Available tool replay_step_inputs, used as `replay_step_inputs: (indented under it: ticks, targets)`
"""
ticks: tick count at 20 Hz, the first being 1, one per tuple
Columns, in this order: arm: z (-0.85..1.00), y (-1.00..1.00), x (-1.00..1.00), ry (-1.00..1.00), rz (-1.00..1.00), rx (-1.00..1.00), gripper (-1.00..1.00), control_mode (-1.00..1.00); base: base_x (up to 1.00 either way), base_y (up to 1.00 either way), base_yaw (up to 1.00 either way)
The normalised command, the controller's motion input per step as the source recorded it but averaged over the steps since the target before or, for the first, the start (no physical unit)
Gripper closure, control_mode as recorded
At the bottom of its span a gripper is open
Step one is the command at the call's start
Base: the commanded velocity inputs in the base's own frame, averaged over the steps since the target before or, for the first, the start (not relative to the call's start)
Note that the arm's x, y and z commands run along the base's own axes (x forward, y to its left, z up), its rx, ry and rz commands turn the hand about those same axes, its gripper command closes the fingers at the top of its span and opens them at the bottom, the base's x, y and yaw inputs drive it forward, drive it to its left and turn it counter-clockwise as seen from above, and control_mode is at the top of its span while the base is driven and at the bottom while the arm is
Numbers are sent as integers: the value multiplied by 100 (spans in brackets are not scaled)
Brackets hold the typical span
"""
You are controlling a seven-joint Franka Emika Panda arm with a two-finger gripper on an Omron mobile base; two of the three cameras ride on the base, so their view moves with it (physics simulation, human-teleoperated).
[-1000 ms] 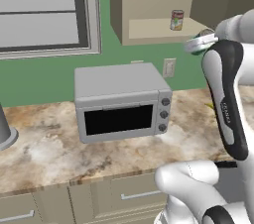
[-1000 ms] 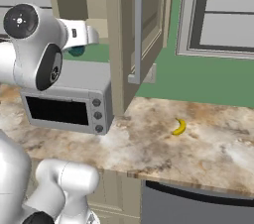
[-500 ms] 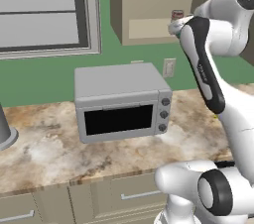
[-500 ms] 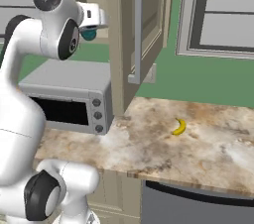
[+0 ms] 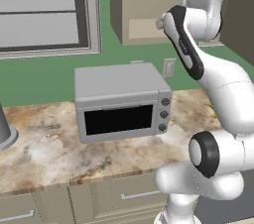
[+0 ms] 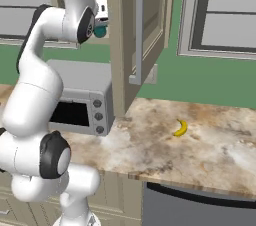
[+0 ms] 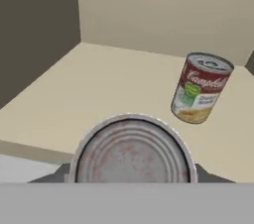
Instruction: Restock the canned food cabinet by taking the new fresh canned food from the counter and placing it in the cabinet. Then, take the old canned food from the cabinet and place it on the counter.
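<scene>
The cabinet (image 7: 149,5) opens ahead of my jaws, its pale shelf (image 7: 99,89) spreading below and beyond them. The tabletop (image 6: 200,145) lies far beneath. My jaws are closed on the teal can (image 6: 100,31), its silvery top (image 7: 133,151) right before me. The old red-labelled can (image 7: 201,88) stands upright on the shelf, ahead to my right, apart from mine.

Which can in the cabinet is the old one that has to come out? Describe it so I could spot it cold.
Look at the pale shelf inside the cabinet. The old canned food stands upright there, toward the back. Its red, yellow and whitish label sets it apart from the teal new can, which is held in the gripper at the cabinet's opening.
</scene>
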Motion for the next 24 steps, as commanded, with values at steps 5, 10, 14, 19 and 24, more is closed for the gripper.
replay_step_inputs:
  ticks: [5,10,14,19,24]
  targets:
    - [-33,7,72,8,0,0,100,-100,0,0,0]
    - [-3,10,90,0,-1,0,-100,-100,0,0,0]
    - [0,0,64,0,-3,0,-100,-100,0,0,0]
    - [0,5,10,-9,-2,0,-100,-100,0,0,0]
    - [13,6,-64,-27,-3,0,-100,-100,0,0,0]
